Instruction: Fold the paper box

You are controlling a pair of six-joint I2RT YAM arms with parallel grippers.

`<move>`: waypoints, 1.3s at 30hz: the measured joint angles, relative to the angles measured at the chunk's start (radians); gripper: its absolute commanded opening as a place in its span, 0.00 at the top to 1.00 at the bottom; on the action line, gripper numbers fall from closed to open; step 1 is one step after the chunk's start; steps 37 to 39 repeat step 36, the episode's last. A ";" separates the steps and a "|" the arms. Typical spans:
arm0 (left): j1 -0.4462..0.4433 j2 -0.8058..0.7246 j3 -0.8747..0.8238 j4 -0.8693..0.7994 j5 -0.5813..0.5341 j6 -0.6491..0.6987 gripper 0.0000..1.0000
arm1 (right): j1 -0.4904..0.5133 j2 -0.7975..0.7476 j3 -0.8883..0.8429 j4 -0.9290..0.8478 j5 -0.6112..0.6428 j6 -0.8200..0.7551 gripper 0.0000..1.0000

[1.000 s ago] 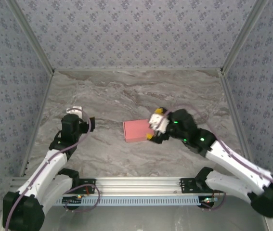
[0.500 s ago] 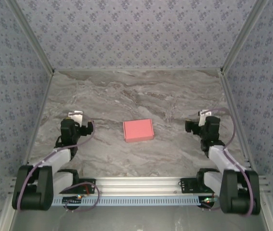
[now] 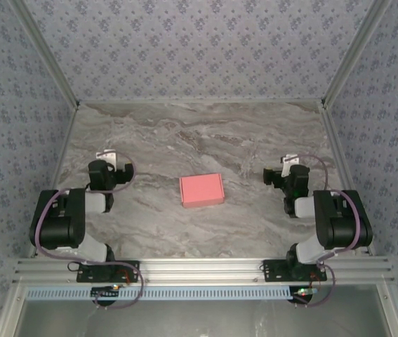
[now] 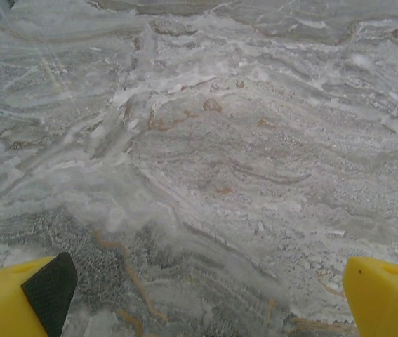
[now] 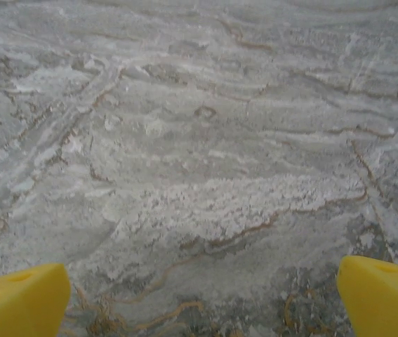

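The paper box (image 3: 201, 190) is a small salmon-pink rectangle lying flat near the middle of a grey marble-patterned table (image 3: 184, 133), apart from both arms and touched by neither. In the overhead view it appears closed, with no loose flaps visible, so the folding looks finished or very nearly so. Its long axis runs from left to right across the table, tilted slightly, so each short end faces one arm. The left gripper (image 3: 123, 174) sits well to the box's left, and the right gripper (image 3: 272, 177) sits well to its right. Both arms are tucked close to their bases. The box lies between the grippers at about the same depth on the table, and neither one is clearly nearer. Both grippers are spread wide and hold nothing. Each wrist camera shows yellow fingertips (image 4: 385, 295) (image 5: 16, 295) at the two lower corners, with bare marble between them. Any further move would probably start with one arm reaching inward toward the nearest short end.
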 measured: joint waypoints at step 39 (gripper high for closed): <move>-0.001 0.000 0.002 0.002 -0.016 -0.014 0.01 | -0.037 0.000 0.062 -0.028 -0.011 0.009 0.00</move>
